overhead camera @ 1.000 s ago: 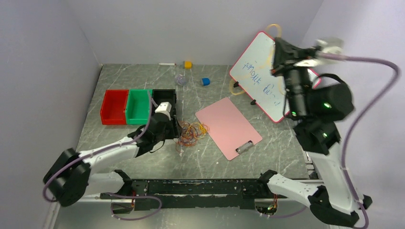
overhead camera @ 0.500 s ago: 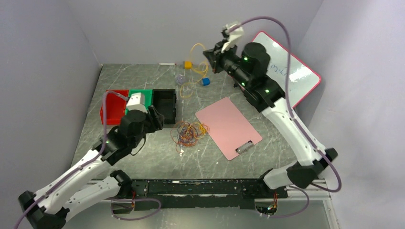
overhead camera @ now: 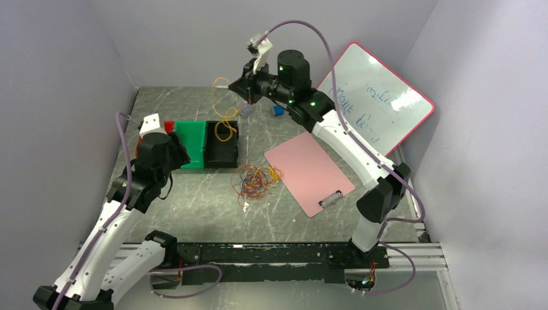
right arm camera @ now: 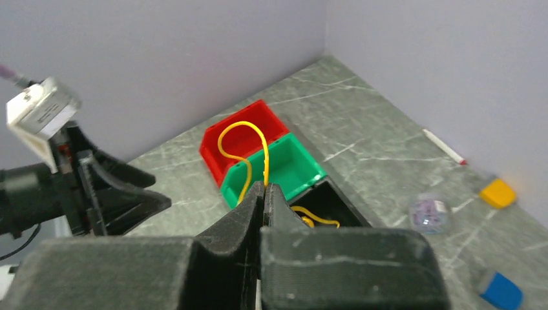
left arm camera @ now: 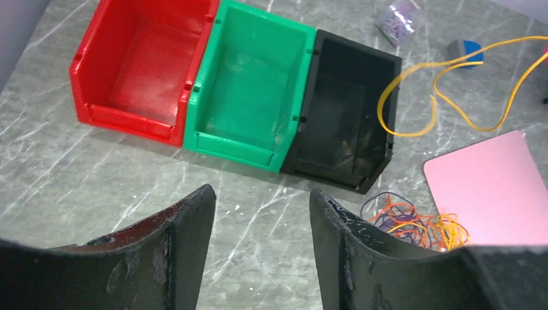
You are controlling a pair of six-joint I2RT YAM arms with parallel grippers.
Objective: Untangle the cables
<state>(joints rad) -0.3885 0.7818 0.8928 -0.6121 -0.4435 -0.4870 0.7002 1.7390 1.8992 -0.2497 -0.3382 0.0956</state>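
Note:
A tangle of thin orange, yellow and dark cables [overhead camera: 257,179] lies on the table in front of the black bin [overhead camera: 223,152]; it also shows in the left wrist view [left arm camera: 413,223]. My right gripper [overhead camera: 236,84] is shut on a single yellow cable [overhead camera: 223,123] and holds it high, with its lower loops hanging above the black bin [right arm camera: 336,206]. In the right wrist view the cable [right arm camera: 249,139] rises from the closed gripper [right arm camera: 265,187]. My left gripper [overhead camera: 176,154] is open and empty [left arm camera: 258,194], above the table in front of the bins.
A red bin [left arm camera: 142,71], a green bin [left arm camera: 252,84] and the black bin [left arm camera: 349,123] stand in a row. A pink clipboard [overhead camera: 310,171] lies right of the tangle. A whiteboard [overhead camera: 375,97] leans at the back right. A blue block [overhead camera: 278,110] lies at the back.
My right arm has swung left from the whiteboard to above the black bin, carrying the yellow cable. My left arm has pulled back left, away from the tangle.

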